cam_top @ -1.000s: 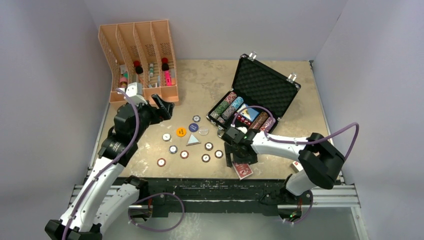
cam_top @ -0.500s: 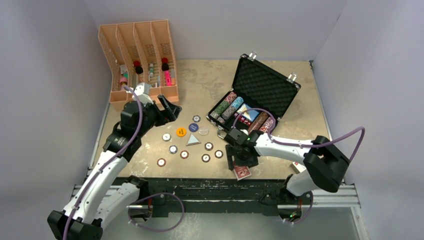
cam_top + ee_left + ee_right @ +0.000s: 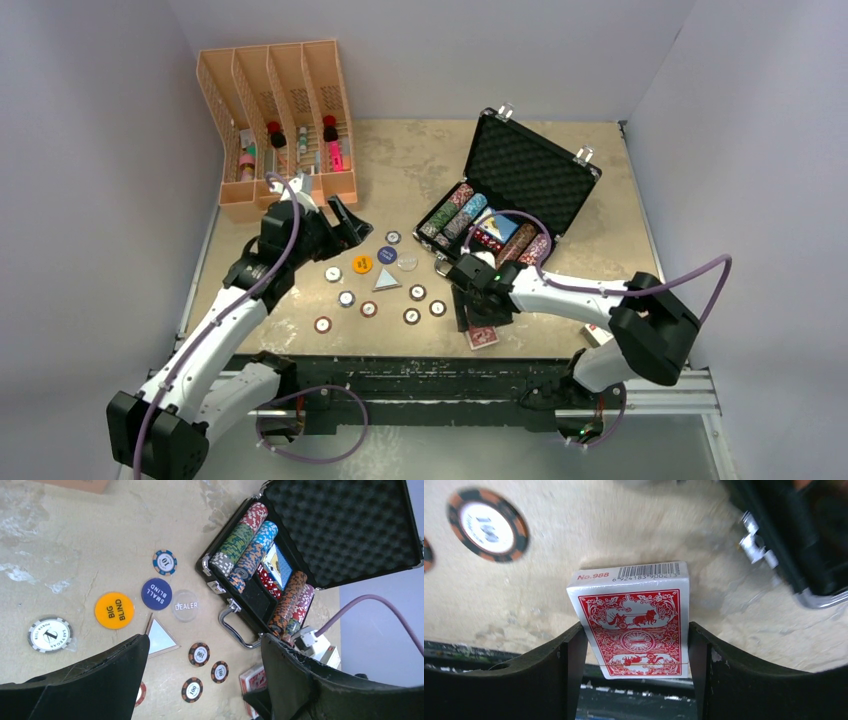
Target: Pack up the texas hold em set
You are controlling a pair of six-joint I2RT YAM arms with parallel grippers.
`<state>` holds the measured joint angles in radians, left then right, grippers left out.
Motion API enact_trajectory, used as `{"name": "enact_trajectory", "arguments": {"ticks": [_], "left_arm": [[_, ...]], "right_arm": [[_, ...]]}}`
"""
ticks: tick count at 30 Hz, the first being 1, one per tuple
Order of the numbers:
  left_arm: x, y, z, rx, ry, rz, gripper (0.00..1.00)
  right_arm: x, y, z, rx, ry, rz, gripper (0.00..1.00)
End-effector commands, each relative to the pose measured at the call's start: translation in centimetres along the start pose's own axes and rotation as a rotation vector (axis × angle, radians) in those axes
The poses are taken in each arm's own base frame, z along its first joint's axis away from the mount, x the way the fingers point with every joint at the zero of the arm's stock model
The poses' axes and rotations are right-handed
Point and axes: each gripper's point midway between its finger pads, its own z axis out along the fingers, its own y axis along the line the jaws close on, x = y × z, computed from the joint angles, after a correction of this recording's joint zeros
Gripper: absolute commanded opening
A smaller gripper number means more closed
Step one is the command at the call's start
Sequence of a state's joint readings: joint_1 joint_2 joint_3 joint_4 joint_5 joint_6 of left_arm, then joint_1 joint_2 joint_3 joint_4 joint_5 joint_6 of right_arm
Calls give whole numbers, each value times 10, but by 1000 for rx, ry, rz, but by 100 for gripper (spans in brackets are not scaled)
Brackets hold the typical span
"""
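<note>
The right gripper's fingers (image 3: 571, 665) press against both long sides of the card deck (image 3: 634, 625), clamped on it. The deck lies at the near edge of the worktop, right of the middle, and its lower end appears to reach past that edge. The left gripper (image 3: 203, 645) hangs with its fingers wide apart and nothing between them, over the loose chips (image 3: 375, 285) spread across the middle of the worktop.

The main risk is the deck slipping. Its box looks slick and it is held only by the sides, so a jerky lift could let it tilt out and fall off the near edge. The case's handle (image 3: 235, 627) and latches sit close to the way in. A low carry could catch them, or knock into the chip rows and spill them.

The case (image 3: 525, 165) stands open toward the far right of the worktop, its foam-lined lid tipped back. Inside are rows of coloured chips (image 3: 240, 545), a blue card pack (image 3: 277, 565) and small red dice (image 3: 267, 580). Whether a free slot remains beside them I cannot tell. At the far left corner a rack (image 3: 280, 70) holds several bottles in its slots.
</note>
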<state>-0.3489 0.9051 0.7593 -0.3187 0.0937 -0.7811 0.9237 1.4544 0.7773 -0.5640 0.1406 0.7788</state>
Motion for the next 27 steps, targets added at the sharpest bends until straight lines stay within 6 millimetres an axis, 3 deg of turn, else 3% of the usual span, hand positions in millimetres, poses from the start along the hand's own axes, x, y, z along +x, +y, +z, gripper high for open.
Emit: {"name": "enact_trajectory", "arguments": {"ticks": [1, 5, 10, 14, 17, 20, 21, 24, 27], "left_arm": [[-7, -11, 6, 44, -13, -45, 81], [-4, -16, 12, 57, 21, -55, 81], [7, -32, 15, 147, 100, -53, 79], [23, -41, 16, 215, 188, -39, 79], [33, -51, 13, 292, 236, -40, 82], [39, -60, 10, 360, 253, -64, 85], [40, -61, 10, 373, 253, -71, 85], [42, -62, 12, 382, 259, -94, 85], [47, -64, 13, 393, 285, -101, 77]], "right_arm": [[-70, 21, -29, -50, -276, -43, 56], [-121, 55, -70, -206, -515, -163, 55], [-157, 103, -117, -416, -723, -342, 55], [-168, 129, -146, -538, -835, -465, 54], [-171, 141, -154, -579, -860, -541, 53], [-165, 149, -149, -611, -843, -603, 53], [-170, 154, -160, -628, -866, -609, 52], [-173, 156, -165, -635, -877, -623, 52], [-175, 155, -169, -644, -893, -622, 52]]}}
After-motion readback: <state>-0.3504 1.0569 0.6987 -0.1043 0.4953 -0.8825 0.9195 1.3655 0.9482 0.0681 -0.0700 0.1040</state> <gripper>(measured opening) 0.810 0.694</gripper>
